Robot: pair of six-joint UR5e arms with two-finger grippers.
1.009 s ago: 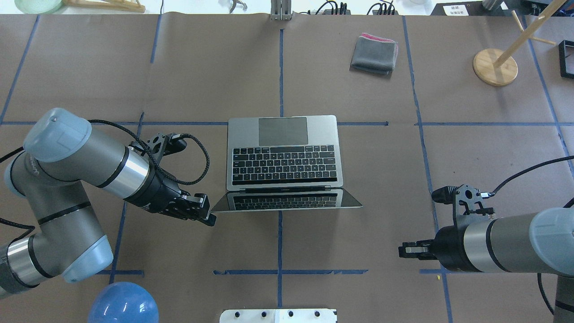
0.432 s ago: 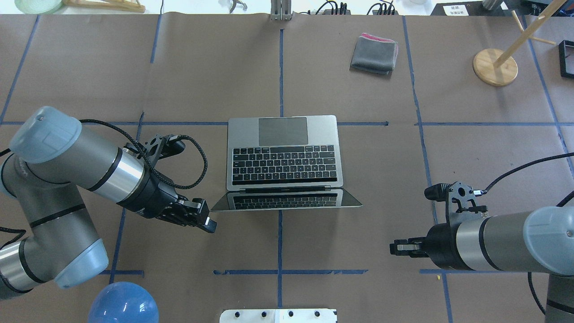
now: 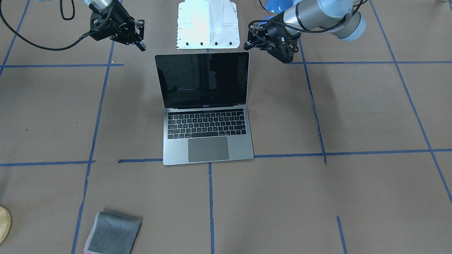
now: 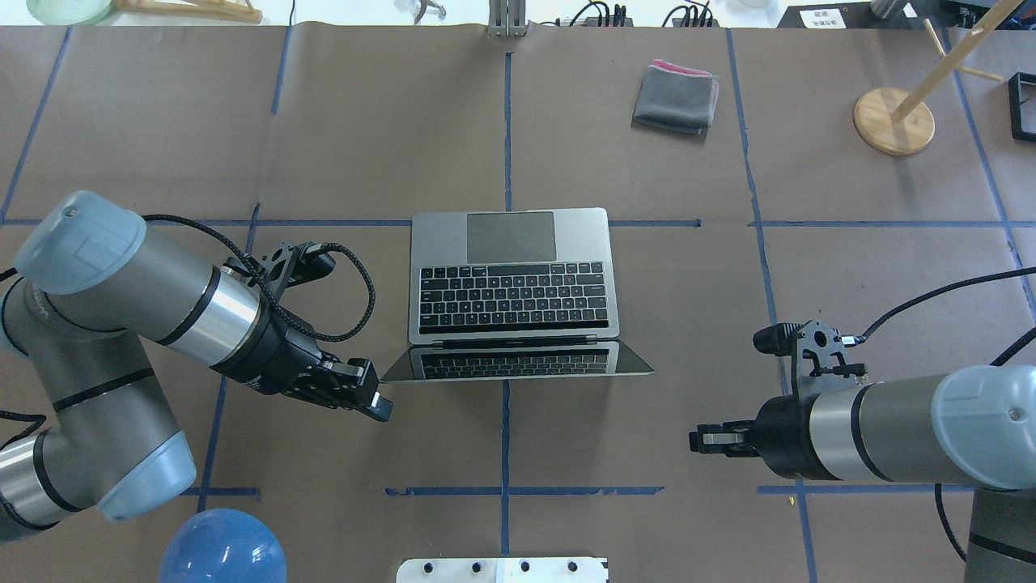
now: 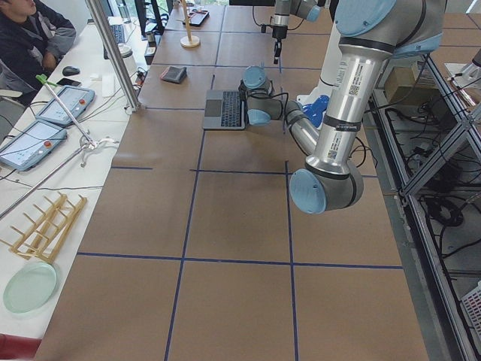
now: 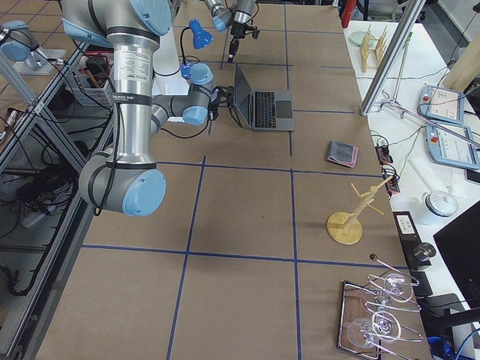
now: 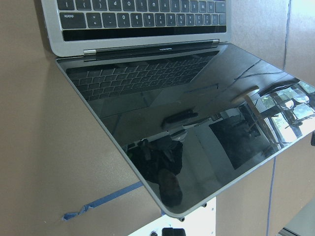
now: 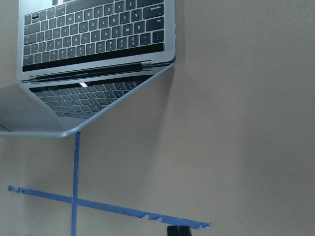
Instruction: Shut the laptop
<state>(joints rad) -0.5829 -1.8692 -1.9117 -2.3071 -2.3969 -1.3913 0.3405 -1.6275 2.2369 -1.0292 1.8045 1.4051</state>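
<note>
The laptop (image 4: pixel 510 295) stands open in the middle of the table, its keyboard facing away from the robot and its glossy black screen (image 3: pixel 203 79) tilted back towards the robot base. My left gripper (image 4: pixel 376 402) is shut and empty, hovering just left of the lid's near left corner. My right gripper (image 4: pixel 698 441) is shut and empty, to the right of the lid and apart from it. The left wrist view looks onto the screen (image 7: pixel 197 137). The right wrist view shows the lid's right edge (image 8: pixel 123 98).
A grey folded cloth (image 4: pixel 676 99) lies far right of the laptop. A wooden stand (image 4: pixel 893 120) is at the far right. A blue dome (image 4: pixel 222 546) and a white base plate (image 4: pixel 502 569) sit at the near edge.
My right gripper has moved left, towards the laptop lid. My left gripper has drawn slightly back towards the robot. The laptop has not moved.
</note>
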